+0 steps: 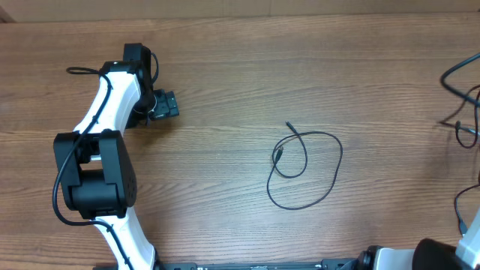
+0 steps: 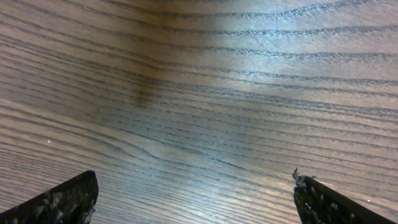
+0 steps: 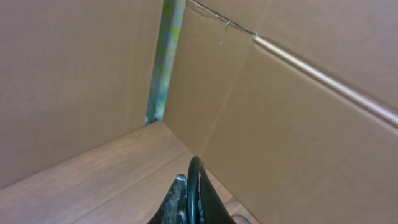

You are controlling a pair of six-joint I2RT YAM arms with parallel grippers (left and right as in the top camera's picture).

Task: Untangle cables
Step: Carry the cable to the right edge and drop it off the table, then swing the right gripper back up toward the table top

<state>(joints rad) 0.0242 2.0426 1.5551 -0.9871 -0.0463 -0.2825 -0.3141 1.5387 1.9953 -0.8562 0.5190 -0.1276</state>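
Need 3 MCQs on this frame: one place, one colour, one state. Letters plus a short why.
1. Where is the looped cable?
A) on the table, right of the left gripper
B) between the left gripper's fingers
C) draped over the left arm

2. Its colour?
A) white
B) black
C) red

3. The left gripper is:
A) shut on the cable
B) shut, empty
C) open, empty

Answers:
1 A, the overhead view shows it lying free on the wood.
2 B, it is a thin black line on brown grain.
3 C, the left wrist view shows the jaws wide apart over bare wood.
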